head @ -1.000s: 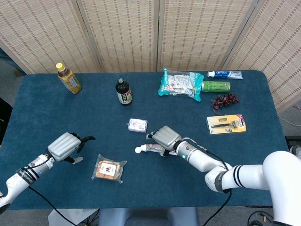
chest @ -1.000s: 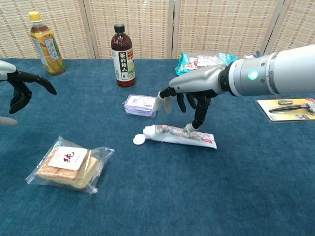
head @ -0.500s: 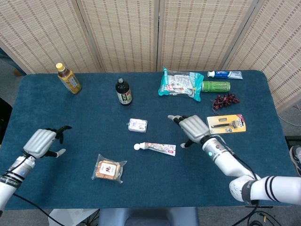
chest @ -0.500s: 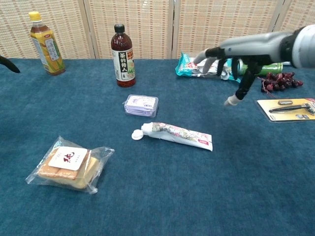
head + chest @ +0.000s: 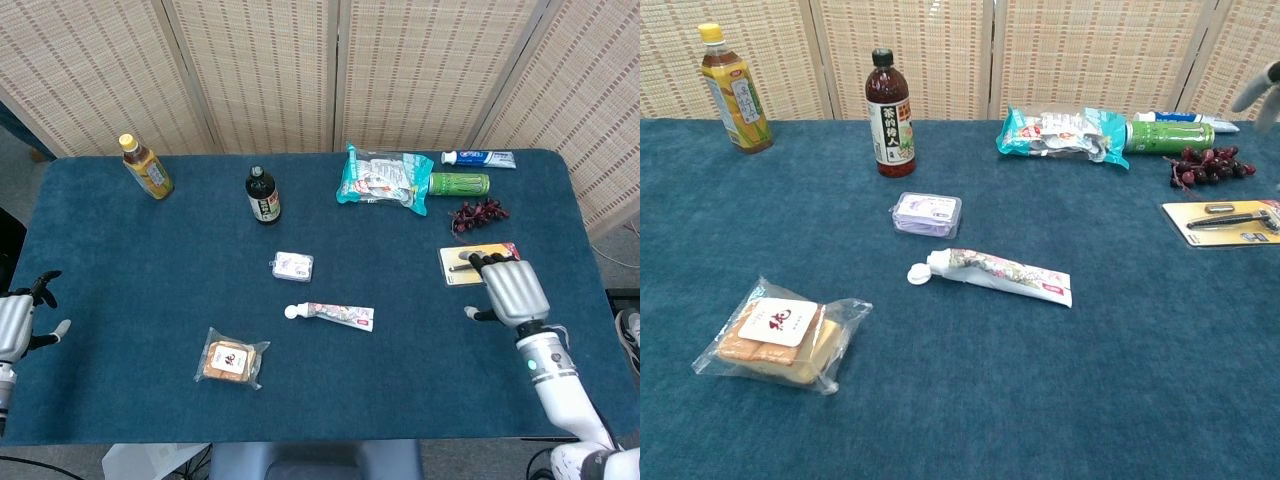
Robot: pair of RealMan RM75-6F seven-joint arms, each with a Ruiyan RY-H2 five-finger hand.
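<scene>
Beside the razor card [image 5: 482, 264], at its near right corner, my right hand [image 5: 513, 290] hovers with fingers spread, holding nothing and overlapping the card's edge from above. Well left of that card lies the toothpaste tube [image 5: 333, 315] on the blue table [image 5: 120, 240]. Far left of the tube, at the table's left edge, my left hand [image 5: 14, 325] hangs empty, fingers apart.

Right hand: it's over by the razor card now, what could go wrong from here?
The right hand is open, its fingers overlapping the razor card in the head view: a low sweep could drag the card. The grapes lie just beyond and might get knocked. The chest view shows only a sliver of that hand, so its height is hard to judge.
</scene>
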